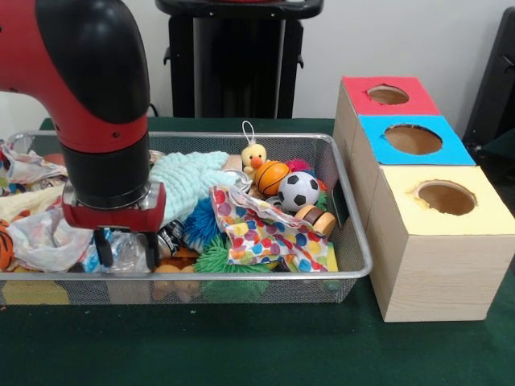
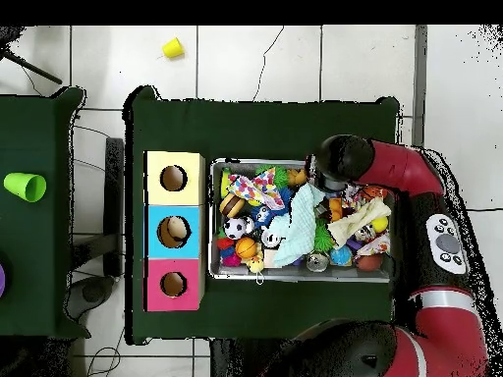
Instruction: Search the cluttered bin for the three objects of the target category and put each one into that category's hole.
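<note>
My gripper (image 1: 127, 253) hangs low over the left front part of the wire mesh bin (image 1: 354, 241), open, its two black fingers (image 1: 103, 244) standing either side of a crumpled clear plastic item (image 1: 126, 249). I cannot tell whether they touch it. In the bin lie a yellow duck (image 1: 254, 156), an orange basketball (image 1: 272, 177), a soccer ball (image 1: 298, 190), a wooden wheeled toy (image 1: 315, 219), a polka-dot cloth (image 1: 261, 233) and a mint knitted cloth (image 1: 189, 181). The wooden box has a red hole (image 1: 388, 95), a blue hole (image 1: 413, 139) and a yellow hole (image 1: 447, 197). In the overhead view the arm (image 2: 339, 162) hides the gripper.
A blue spiky ball (image 1: 201, 229), a green spiky ball (image 1: 221, 257) and a printed plastic bag (image 1: 40, 233) crowd the bin's front. From above, the blue hole (image 2: 174, 232) holds something. A green cup (image 2: 25, 186) sits on a side table and a yellow cup (image 2: 173, 47) on the floor.
</note>
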Available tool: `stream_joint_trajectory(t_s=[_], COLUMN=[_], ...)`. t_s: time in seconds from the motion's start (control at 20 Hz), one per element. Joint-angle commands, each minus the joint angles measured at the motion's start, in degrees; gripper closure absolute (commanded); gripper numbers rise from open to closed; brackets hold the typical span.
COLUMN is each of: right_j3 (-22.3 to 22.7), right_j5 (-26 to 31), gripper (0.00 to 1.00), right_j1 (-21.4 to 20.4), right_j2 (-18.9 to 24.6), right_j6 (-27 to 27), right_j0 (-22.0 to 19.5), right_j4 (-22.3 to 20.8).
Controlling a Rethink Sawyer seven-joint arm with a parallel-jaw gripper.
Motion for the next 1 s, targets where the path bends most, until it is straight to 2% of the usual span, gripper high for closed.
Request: stream_joint_trajectory(t_s=[0.05, 1.0], right_j3=[1.31, 1.6], right_j5=[-2.57, -2.12], gripper=[0.0, 0.0], right_j1=[2.46, 1.69], right_j2=[4.84, 4.94], right_j6=[-9.82, -9.1], right_j0=[-1.07, -0.8], right_j4=[-2.17, -2.39])
